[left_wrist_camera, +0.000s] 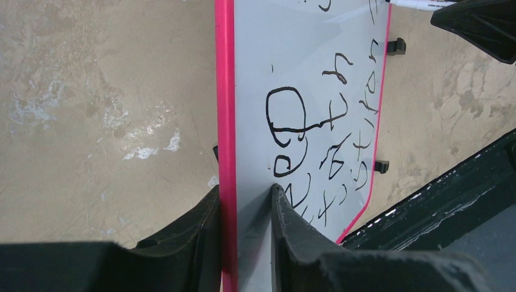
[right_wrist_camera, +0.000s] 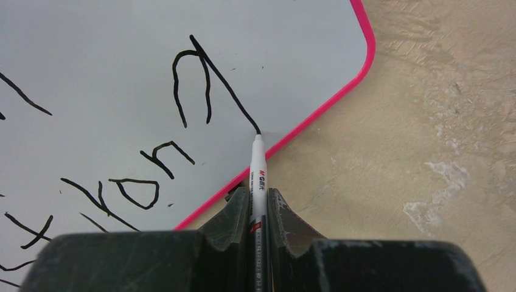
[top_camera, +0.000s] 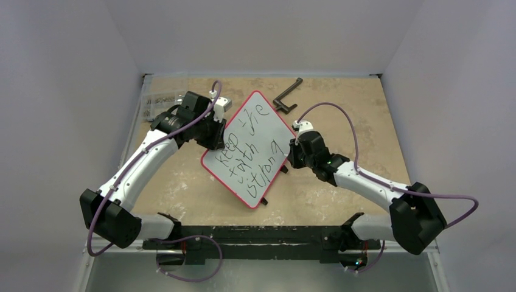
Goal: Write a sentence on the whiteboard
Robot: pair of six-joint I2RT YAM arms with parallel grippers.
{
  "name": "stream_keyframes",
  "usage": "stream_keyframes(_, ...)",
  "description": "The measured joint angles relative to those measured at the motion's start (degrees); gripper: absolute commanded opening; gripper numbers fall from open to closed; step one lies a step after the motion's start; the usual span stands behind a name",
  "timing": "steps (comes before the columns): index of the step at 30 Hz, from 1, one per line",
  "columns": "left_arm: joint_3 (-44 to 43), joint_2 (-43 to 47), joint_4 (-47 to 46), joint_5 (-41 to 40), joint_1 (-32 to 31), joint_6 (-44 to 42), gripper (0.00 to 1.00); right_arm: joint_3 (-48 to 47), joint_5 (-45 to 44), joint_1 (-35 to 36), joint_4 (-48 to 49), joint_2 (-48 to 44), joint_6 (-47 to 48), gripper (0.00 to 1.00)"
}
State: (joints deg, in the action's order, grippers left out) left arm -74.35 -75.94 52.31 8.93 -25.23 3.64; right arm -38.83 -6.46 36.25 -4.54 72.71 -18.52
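- Currently at the closing step, by judgement: final stroke of the final letter, with the sentence (top_camera: 246,157) set down in three black lines and reading roughly "keep the faith strong".
- Position of the whiteboard (top_camera: 272,126): on the table (top_camera: 353,121), near its centre, turned so that one corner points to 12 o'clock in the top view; small black feet along the 4 o'clock edge.
- State of the left gripper (left_wrist_camera: 244,190): at the 9 o'clock edge of the board, pinching the red rim, one finger on the white face and the other on the outer side. Apparent purpose: steadying the board. That edge is raised off the table.
- State of the right gripper (right_wrist_camera: 257,193): at the 3 o'clock edge, pressed tight on the marker (right_wrist_camera: 258,167), barrel running forward between the fingers.
- Marker tip: at the foot of a long diagonal tail, touching or all but touching the white face, just beside the rim, at 5 o'clock from the last letter in the right wrist view.
- Next move, as judged: carry the stroke on, hooking the tail of the "g" back along the rim. Little bare board left before the rim.
- After lift-off: check all three lines for legibility before withdrawing toward 4 o'clock.
- Caution: release the left grip only once the tip is clear, to avoid a stray mark.
- Also present: black angled tool (top_camera: 287,97) at 12 o'clock from the board, apart from it, apparently not needed.
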Motion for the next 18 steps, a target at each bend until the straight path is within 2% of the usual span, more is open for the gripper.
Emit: stream_keyframes(18,0.0,0.37,0.11,-0.2,0.0,-0.22,0.0,-0.68,4.48,0.07,-1.51,-0.85,-1.38,0.0)
